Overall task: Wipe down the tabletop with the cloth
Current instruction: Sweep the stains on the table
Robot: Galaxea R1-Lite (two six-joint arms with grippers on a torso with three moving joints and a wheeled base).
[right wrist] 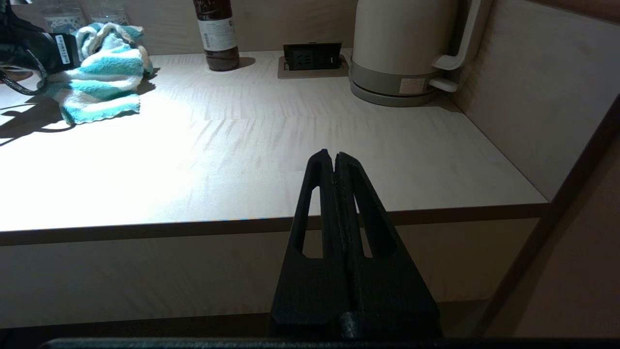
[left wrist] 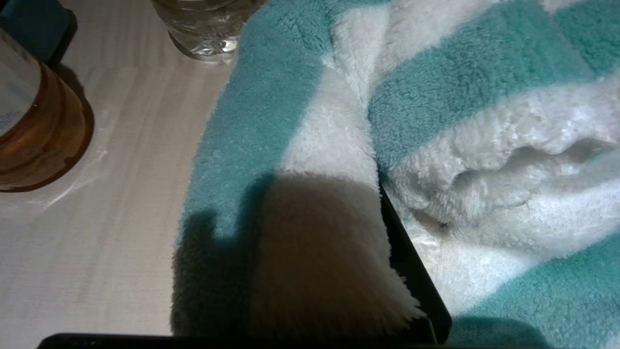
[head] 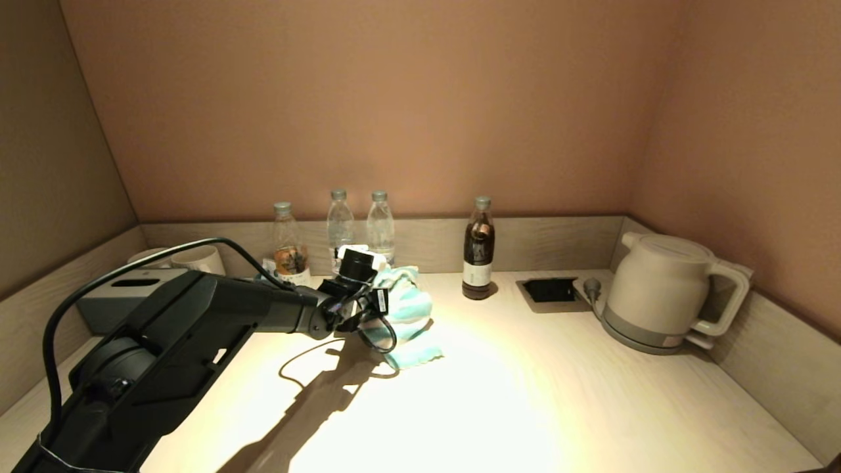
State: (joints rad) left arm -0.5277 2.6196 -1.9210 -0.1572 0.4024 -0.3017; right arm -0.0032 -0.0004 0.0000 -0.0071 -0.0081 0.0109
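Note:
The teal and white striped cloth (head: 410, 312) lies bunched on the pale wood-grain tabletop (head: 558, 394), at the back, left of the middle. My left gripper (head: 386, 301) reaches into it from the left and is shut on the cloth. In the left wrist view the cloth (left wrist: 436, 97) fills the middle and right of the picture, folded over the jaws, with one black finger (left wrist: 411, 276) showing against it. The cloth (right wrist: 101, 82) also shows in the right wrist view. My right gripper (right wrist: 333, 156) is shut and empty, parked higher than the tabletop, out past its front edge (right wrist: 436, 213).
Three clear bottles (head: 340, 223) and a dark bottle (head: 479, 249) stand along the back rim. A white kettle (head: 663, 295) sits at the back right beside the black recess (head: 550, 290). A grey tissue box (head: 125, 295) and cups (head: 197, 259) are at the left.

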